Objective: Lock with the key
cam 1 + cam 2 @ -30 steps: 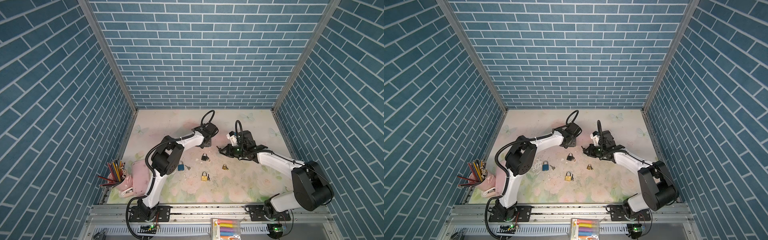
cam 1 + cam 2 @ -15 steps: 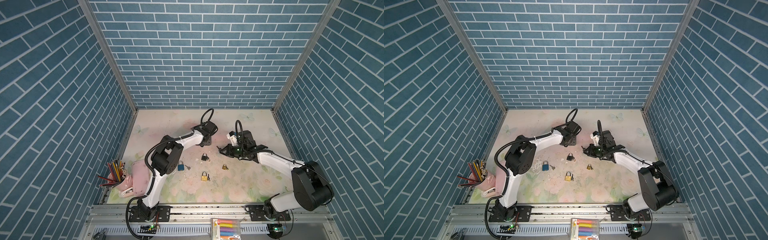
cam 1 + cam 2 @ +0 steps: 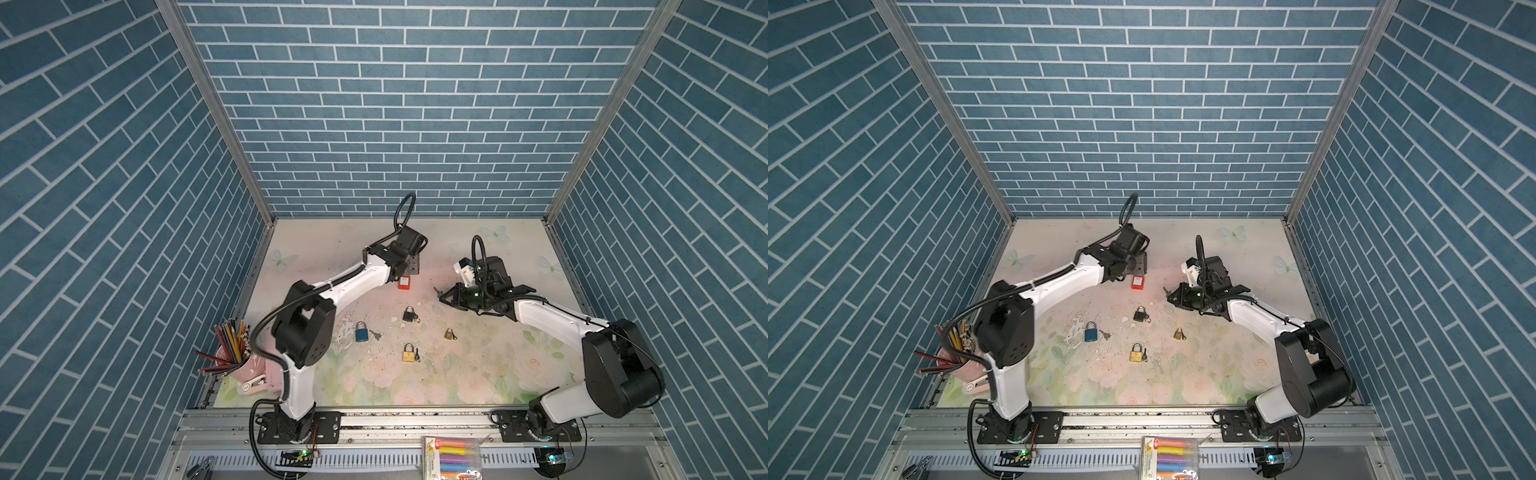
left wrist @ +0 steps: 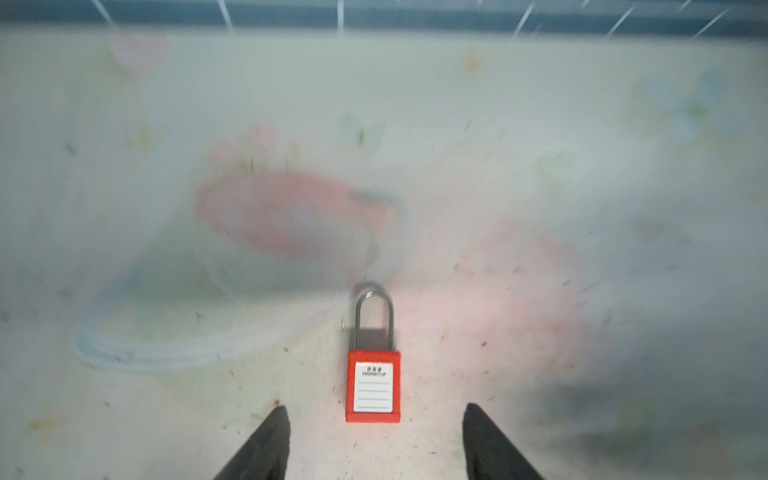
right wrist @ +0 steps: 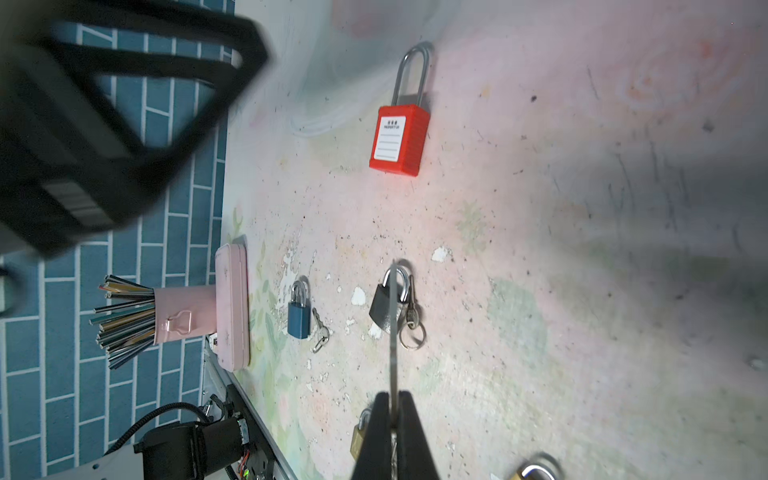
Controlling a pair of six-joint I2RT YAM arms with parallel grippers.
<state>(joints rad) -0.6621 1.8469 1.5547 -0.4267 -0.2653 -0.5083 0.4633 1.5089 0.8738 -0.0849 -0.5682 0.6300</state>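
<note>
**Clerk:** Front rail, item one?
**Keeper:** What looks like a marker pack (image 3: 452, 459); its print is too small to read. Pink pencil holder (image 5: 178, 307), full of pencils, at the left edge of the table (image 3: 478, 374).
**Clerk:** Mid table?
**Keeper:** Brass padlock (image 3: 408, 352). Blue padlock (image 3: 361, 332), loose keys (image 5: 320, 332) just beside it. Small brass padlock (image 3: 449, 333). Black padlock (image 3: 409, 314), key ring (image 5: 411, 332) touching it.
**Clerk:** Task item?
**Keeper:** Red padlock (image 4: 373, 386), flat on the table, steel shackle toward the back wall. The white label reads "PROPERTY OF" under small characters, with blank lines below.
**Clerk:** Grippers?
**Keeper:** Left gripper (image 4: 375, 409): jaws wide, one finger on each side of the padlock's base, touching nothing. Right gripper (image 5: 392, 401): clamped on the key (image 5: 392, 332), blade edge-on, right of the red padlock and apart from it.
</note>
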